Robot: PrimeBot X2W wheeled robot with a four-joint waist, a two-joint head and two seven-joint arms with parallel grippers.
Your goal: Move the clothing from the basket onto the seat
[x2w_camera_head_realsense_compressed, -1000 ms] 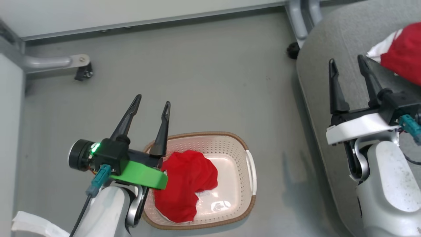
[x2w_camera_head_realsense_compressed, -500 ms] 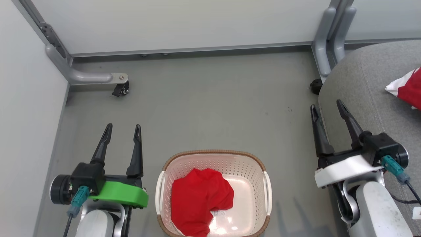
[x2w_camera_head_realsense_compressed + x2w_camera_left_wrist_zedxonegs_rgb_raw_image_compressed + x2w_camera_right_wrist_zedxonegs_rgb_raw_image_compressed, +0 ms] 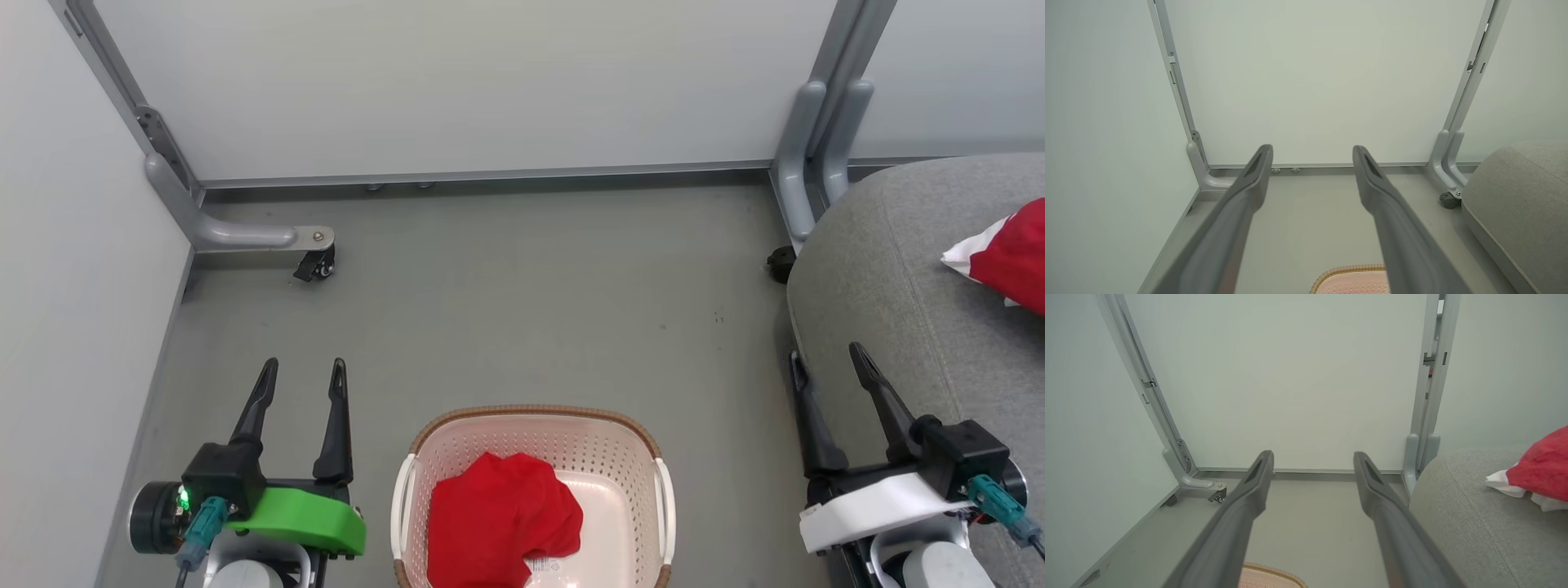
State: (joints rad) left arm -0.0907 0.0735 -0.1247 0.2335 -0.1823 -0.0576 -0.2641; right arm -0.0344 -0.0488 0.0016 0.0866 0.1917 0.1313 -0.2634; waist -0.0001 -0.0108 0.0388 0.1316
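A cream perforated basket with a brown rim stands on the floor at the bottom centre of the head view; its rim peeks into both wrist views. One red garment lies crumpled in the basket's left half. A second red garment with white trim rests on the grey seat at the right. My left gripper hangs open and empty left of the basket. My right gripper is open and empty at the seat's near-left edge.
Pale partition walls enclose the grey floor behind and on the left. A metal foot with a caster juts from the left corner. A grey post and a black caster stand by the seat's far corner.
The head camera has swung and tilted up, so the whole picture shifted down. Both grippers have drawn back to either side of the basket, still open. The garments have not moved.
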